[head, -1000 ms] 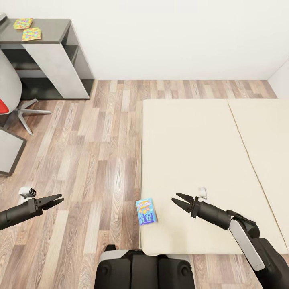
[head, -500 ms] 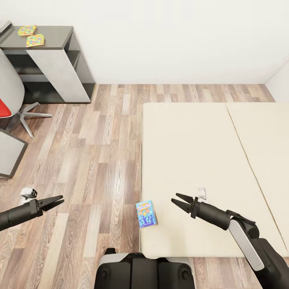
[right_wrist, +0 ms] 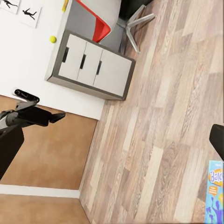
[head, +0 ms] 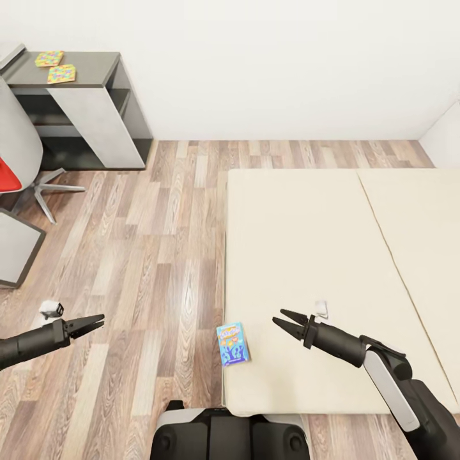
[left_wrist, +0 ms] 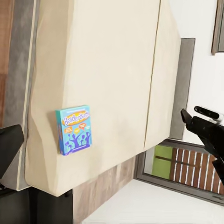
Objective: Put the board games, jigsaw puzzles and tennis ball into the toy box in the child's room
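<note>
Fingers of right gripper (head: 282,321) and left gripper (head: 94,321) spread, empty; whole view drifted, so upper body moving. Blue board game (head: 233,343) untouched at bed (head: 319,243) edge, between them.

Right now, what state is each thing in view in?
Small blue cartoon-printed game box: flat at the cream bed's near edge, unheld.
Two multicoloured jigsaw boards: flat on the dark grey desk wing.
Yellow-green tennis ball: on the desk.
Left tool: open, empty.
Right tool: open, empty.
</note>
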